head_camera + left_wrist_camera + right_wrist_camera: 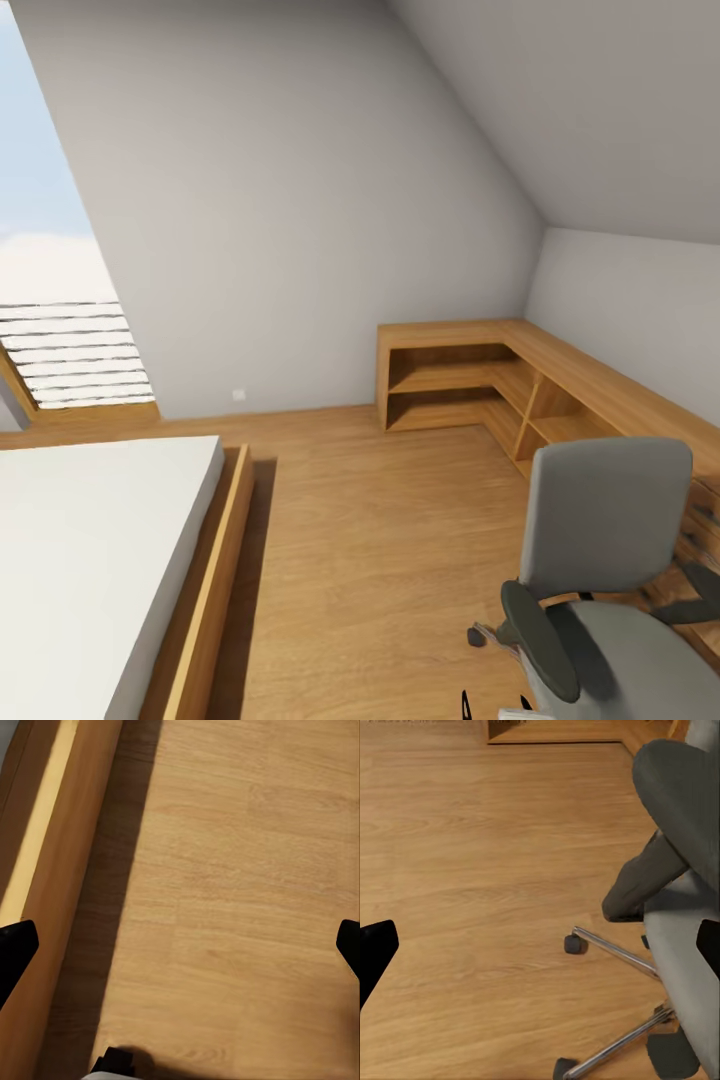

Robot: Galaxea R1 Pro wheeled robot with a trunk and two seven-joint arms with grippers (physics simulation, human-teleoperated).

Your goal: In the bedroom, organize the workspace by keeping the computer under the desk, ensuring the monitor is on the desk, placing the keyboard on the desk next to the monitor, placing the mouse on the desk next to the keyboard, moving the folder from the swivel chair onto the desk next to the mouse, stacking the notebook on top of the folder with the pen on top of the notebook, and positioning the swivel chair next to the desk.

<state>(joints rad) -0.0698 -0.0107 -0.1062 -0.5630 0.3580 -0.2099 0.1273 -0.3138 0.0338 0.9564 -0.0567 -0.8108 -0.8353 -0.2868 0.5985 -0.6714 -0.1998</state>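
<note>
The swivel chair (605, 515) stands at the lower right of the head view, its grey back upright and its grey seat bare. One black armrest (540, 640) faces me. In the right wrist view the same armrest (675, 780), a chrome base leg (615, 949) and a caster (574, 943) lie just ahead of my open right gripper (541, 945). My left gripper (181, 945) hangs open over the oak floor with nothing between its fingers. The desk, computer, monitor, keyboard, mouse, folder, notebook and pen are out of view.
A white bed (90, 560) with an oak frame (52, 870) fills the left side. Low oak cabinets (470, 370) run along the back right corner behind the chair. A floor-length window opens at the far left. Bare plank floor (370, 540) lies between bed and chair.
</note>
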